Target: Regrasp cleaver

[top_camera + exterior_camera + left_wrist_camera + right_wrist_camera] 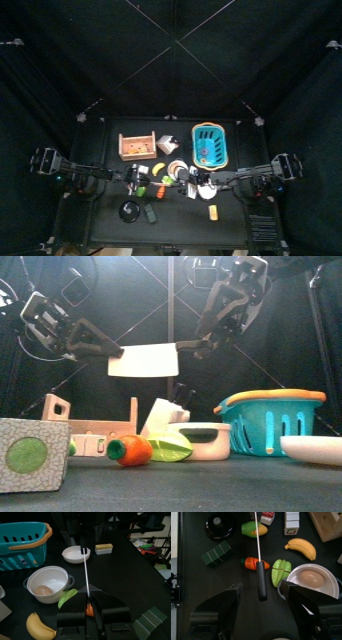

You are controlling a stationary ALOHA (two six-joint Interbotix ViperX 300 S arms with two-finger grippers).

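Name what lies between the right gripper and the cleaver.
Nothing: the right wrist view shows the cleaver hanging between the right gripper's open jaws, bare gap either side.

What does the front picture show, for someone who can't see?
The left gripper holds a pale cleaver in the air, the right gripper close beside it. Toy foods and a blue basket sit below.

Black table [100, 215] carries blue basket [210, 144], wooden crate [136, 146], toy foods.
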